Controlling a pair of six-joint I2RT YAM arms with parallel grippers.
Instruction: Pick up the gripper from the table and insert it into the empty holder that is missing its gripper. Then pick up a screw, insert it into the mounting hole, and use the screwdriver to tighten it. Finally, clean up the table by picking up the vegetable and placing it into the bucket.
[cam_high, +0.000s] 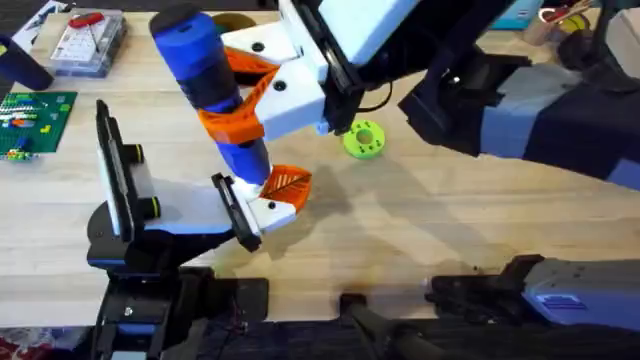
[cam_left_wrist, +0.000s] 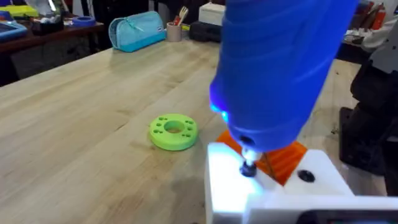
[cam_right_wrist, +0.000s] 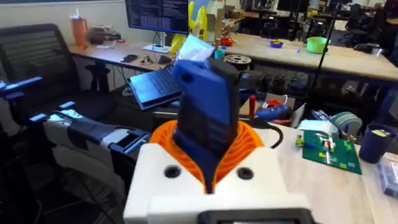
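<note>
One arm, the right arm (cam_high: 520, 110), reaches in from the far right side and crosses the middle of the worktop (cam_high: 450, 210), showing large and dark, with its white wrist turned back toward the bases. The light wooden surface carries a lime-green disc (cam_high: 363, 139) just beyond the work. A clear parts box (cam_high: 88, 42) and a green toy-brick baseplate (cam_high: 35, 120) lie at the far left. Behind the bases, the right wrist view shows an office chair (cam_right_wrist: 37, 56), a laptop (cam_right_wrist: 152, 84) and long desks.

The right tool (cam_high: 225, 95) is closed around the blue screwdriver (cam_high: 205, 60), its orange ribbed pads (cam_right_wrist: 249, 140) pressing both sides of the barrel. The screwdriver leans with its thin tip down on the white block of the gripper (cam_high: 283, 193), beside that part's orange finger. The gripper sits against the black holder (cam_high: 236, 212) at the end of the grey-white arm near the left base. A blue light glows near the tip in the left wrist view. Whether the left tool is open or closed, I cannot tell.
</note>
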